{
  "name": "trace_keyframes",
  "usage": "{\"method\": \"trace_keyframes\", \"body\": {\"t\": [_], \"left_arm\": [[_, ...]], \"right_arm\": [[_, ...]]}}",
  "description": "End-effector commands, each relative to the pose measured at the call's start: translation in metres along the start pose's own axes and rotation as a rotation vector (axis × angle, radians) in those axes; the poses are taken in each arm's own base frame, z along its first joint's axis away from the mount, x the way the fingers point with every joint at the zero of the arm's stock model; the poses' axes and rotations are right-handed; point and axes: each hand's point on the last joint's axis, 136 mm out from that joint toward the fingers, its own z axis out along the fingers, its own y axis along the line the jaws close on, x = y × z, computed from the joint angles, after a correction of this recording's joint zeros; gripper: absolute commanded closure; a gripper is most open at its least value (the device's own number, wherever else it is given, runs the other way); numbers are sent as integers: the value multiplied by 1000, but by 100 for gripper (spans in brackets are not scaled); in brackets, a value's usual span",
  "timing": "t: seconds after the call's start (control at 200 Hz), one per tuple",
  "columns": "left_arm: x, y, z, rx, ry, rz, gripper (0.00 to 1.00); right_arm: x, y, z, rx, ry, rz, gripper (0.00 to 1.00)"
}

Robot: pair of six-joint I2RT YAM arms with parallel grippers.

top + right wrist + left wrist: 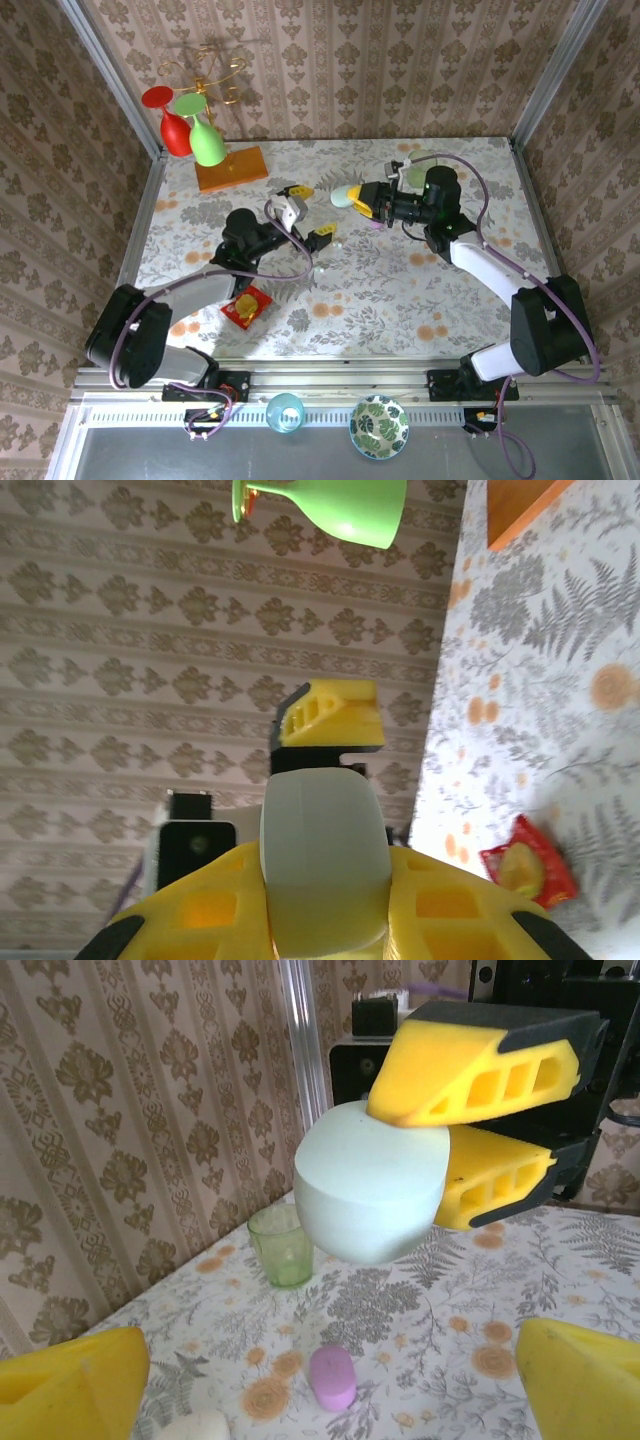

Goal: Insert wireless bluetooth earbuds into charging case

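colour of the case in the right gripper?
Pale mint green case; clearest in the left wrist view.

Beige damask wallpaper point(400, 60) covers the three walls around the table point(380, 290), which wears a flowery cloth.

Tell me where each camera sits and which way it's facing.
Top external: above and behind the arms, looking down on the floral table; both arms show, left claw open, right claw closed.
Left wrist: on the left arm, facing the right claw gripping a pale green oval plastic case; own yellow fingertips at bottom corners.
Right wrist: rolled sideways, looking past its own fingers and that case toward the left claw and wallpaper.
Shared: both wrist views show the case, from opposite sides.
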Motion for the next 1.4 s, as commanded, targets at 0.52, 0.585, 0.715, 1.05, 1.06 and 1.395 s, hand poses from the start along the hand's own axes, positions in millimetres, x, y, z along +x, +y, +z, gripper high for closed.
{"method": "trace_keyframes", "body": {"t": [0.52,0.585,0.715,1.05,1.06,1.395], "left_arm": [[-49,-17,14,121,-215,37,30],[-52,-18,13,125,-224,34,31],[-58,-18,13,129,-240,28,35],[-61,-17,15,133,-249,29,49],[-61,-21,15,155,-250,33,49],[-56,-26,17,188,-239,20,48]], "right_arm": [[17,36,7,-176,27,137,97],[17,33,8,-173,26,142,98],[17,29,9,-168,30,147,98],[17,26,11,-170,36,163,99],[17,26,11,-170,35,162,99],[18,32,16,-187,52,156,100]]}}
